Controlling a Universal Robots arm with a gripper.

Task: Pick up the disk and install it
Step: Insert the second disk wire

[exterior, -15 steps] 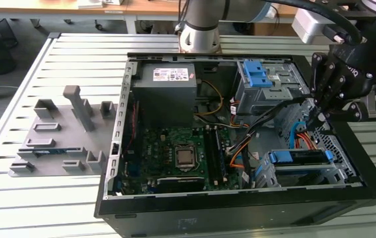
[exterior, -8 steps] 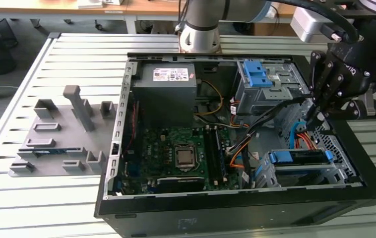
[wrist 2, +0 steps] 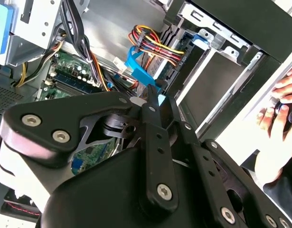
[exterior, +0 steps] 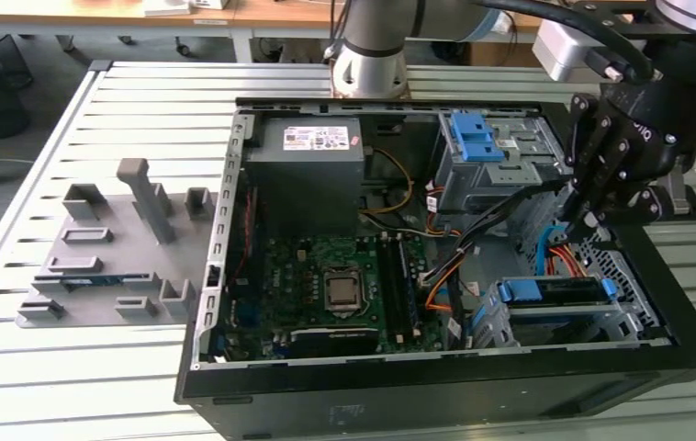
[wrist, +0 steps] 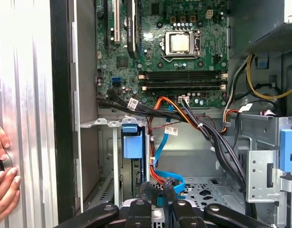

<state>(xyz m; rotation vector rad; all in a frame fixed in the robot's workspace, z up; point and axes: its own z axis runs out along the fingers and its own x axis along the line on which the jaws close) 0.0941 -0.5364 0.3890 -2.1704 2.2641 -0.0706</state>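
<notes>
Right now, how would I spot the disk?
Find the open black computer case. In its drive cage at the exterior view's lower right lies the disk: a blue plastic carrier framing a metal body, unlike the bare blue latch tabs above.

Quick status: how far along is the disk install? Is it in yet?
Done, by the look of it: the disk, in its blue carrier, sits in the drive cage of the open computer case. In hand: the claw carries no disk and hangs just above that cage, near the blue cable. Left: I cannot tell if the disk is fully latched or cabled.
</notes>
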